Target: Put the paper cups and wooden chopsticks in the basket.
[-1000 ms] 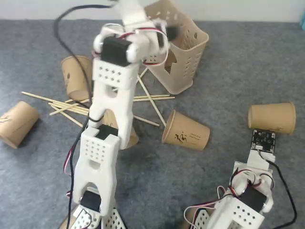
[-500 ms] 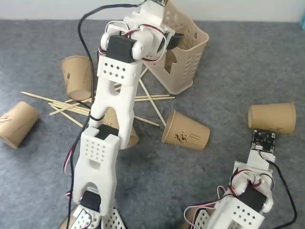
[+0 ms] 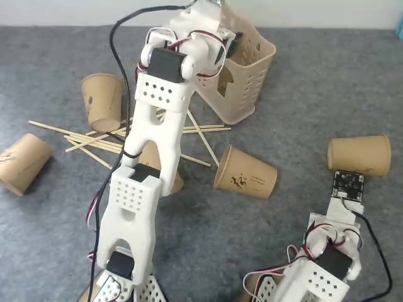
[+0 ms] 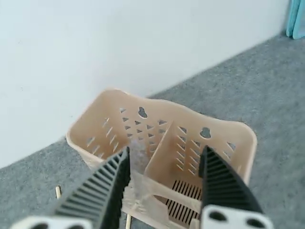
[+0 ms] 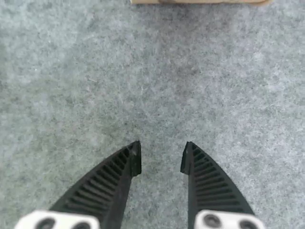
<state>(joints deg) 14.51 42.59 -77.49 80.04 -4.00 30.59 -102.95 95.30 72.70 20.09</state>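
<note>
Left wrist view gives basket (image 4: 114,119) inside, L gripper (image 4: 167,151) spread; right wrist: R gripper (image 5: 162,145) spread, carpet (image 5: 71,71).

Centre paper cup (image 3: 245,173): a dark printed emblem with small lettering beside it on the side wall, near the rim; too small to read.
Far-left paper cup (image 3: 22,163): a small dark mark on the side, seemingly the same print; illegible.
Upper-left paper cup (image 3: 102,100): a faint dark mark on the wall; cannot be made out.
Readable words, numbers or signs: none.
</note>
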